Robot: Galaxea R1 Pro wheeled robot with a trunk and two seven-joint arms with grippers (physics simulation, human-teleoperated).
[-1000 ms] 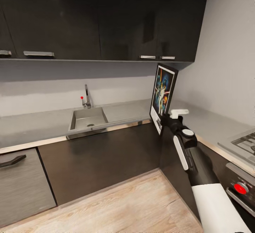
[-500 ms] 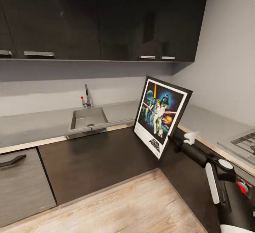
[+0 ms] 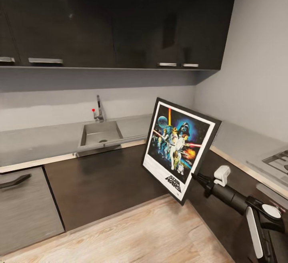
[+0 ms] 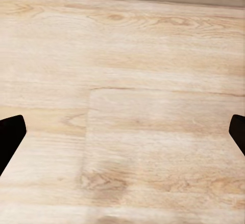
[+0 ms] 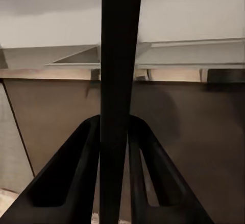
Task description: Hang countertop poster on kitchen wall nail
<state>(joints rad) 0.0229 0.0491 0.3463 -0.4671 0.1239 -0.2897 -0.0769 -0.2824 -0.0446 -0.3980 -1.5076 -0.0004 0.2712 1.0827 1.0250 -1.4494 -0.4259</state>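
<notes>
Our right gripper (image 3: 199,178), clamped on the poster (image 3: 179,147) by its frame edge, should carry it level while we look for a wall nail.

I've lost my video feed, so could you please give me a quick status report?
Right gripper shut on poster, held tilted off the kitchen countertop. Left gripper open over wood floor. No nail visible.

Open floor (image 3: 132,231) before cabinets; poster (image 3: 178,147) blocks corner
</notes>
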